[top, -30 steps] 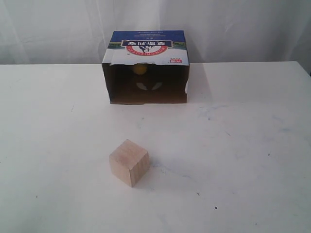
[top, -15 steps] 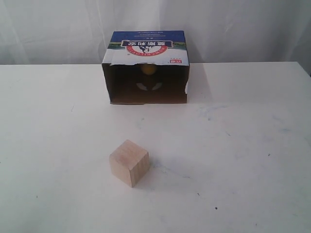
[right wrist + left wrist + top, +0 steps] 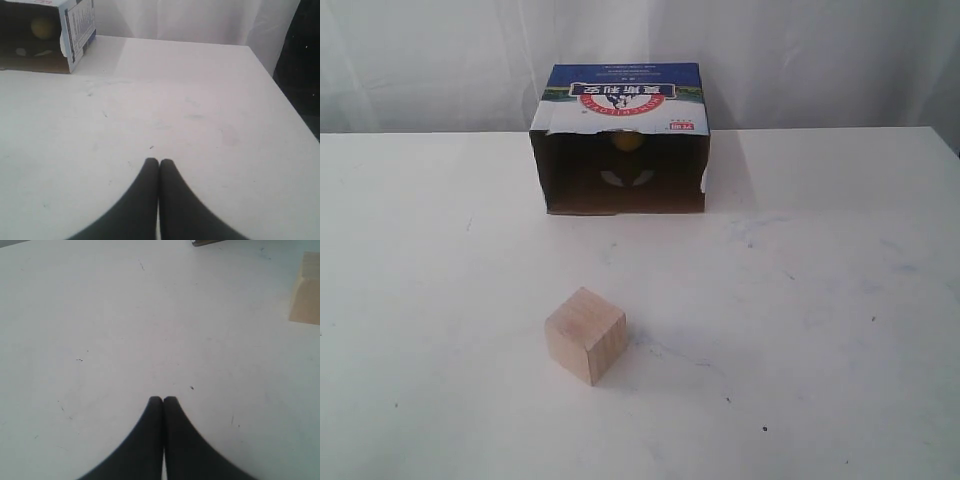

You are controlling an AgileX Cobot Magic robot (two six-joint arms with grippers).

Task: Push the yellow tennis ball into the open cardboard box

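Observation:
The open cardboard box lies on its side at the back of the white table, its dark opening facing the camera. Inside it, near the back wall, rests the yellow tennis ball, partly hidden by the box's torn top edge. The right wrist view also catches the box and the ball within it. My left gripper is shut over bare table with nothing held. My right gripper is shut too, empty, well away from the box. Neither gripper appears in the exterior view.
A pale wooden cube stands on the table in front of the box, a little left of centre; its edge shows in the left wrist view. The table's right edge drops off to dark floor. White curtains hang behind.
The ball has rolled slightly to the right inside the box, from left of centre to near the middle of the back wall. Cube and box have not moved.

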